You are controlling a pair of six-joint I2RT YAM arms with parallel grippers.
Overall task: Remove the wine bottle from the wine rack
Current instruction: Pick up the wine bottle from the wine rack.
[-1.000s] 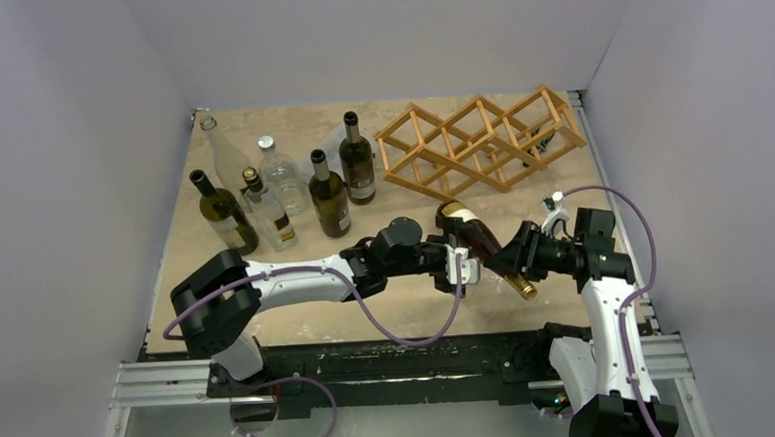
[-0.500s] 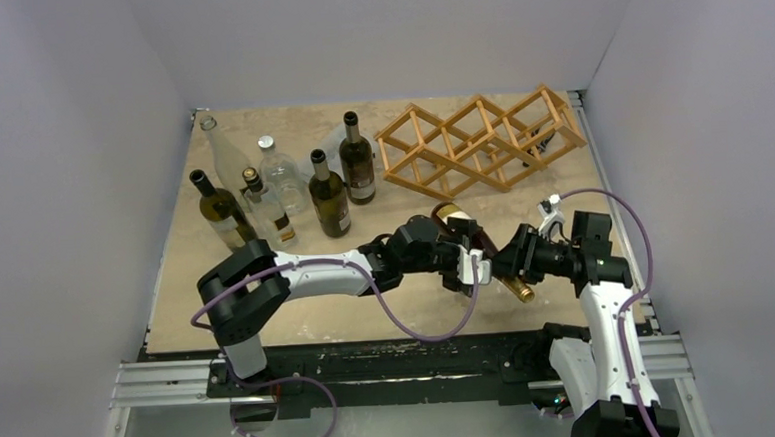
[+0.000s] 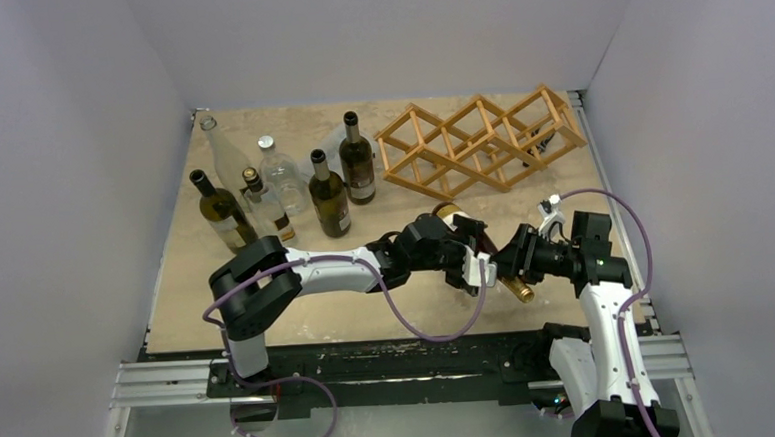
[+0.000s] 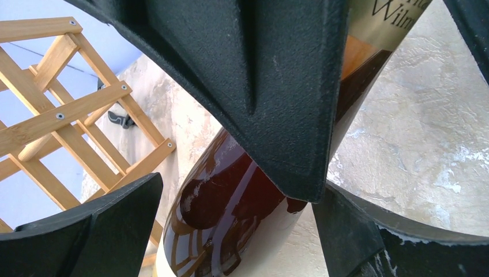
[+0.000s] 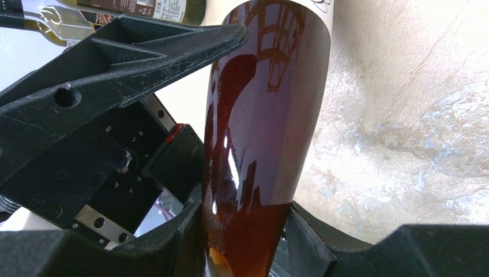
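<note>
Currently recorded wine bottle point(image 3: 461, 221) clear of wine rack point(image 3: 480, 146): found just in front of rack, on the side toward the arm bases, outside every cell. Logged base end pointing at rack, gold-capped neck pointing away from it. Confirmed right gripper point(image 3: 509, 268) clamped on wine bottle at the shoulder-to-neck taper; checked in right wrist view, with dark amber glass of wine bottle point(image 5: 265, 115) pinched between both jaws at the lower edge. Logged left gripper point(image 3: 472, 258) spread wide, straddling the bottle body between rack and right gripper. Checked in left wrist view: black right gripper finger point(image 4: 259, 86) crossing over the glossy side of wine bottle point(image 4: 230, 196), with label edge beyond and wine rack point(image 4: 86, 104) rods behind at upper left. Cannot judge contact between left jaws and glass. Logged wine bottle hanging above beige tabletop, not resting on it. Noted group of upright bottles point(image 3: 329, 193) left of rack, well apart from the held one.
</note>
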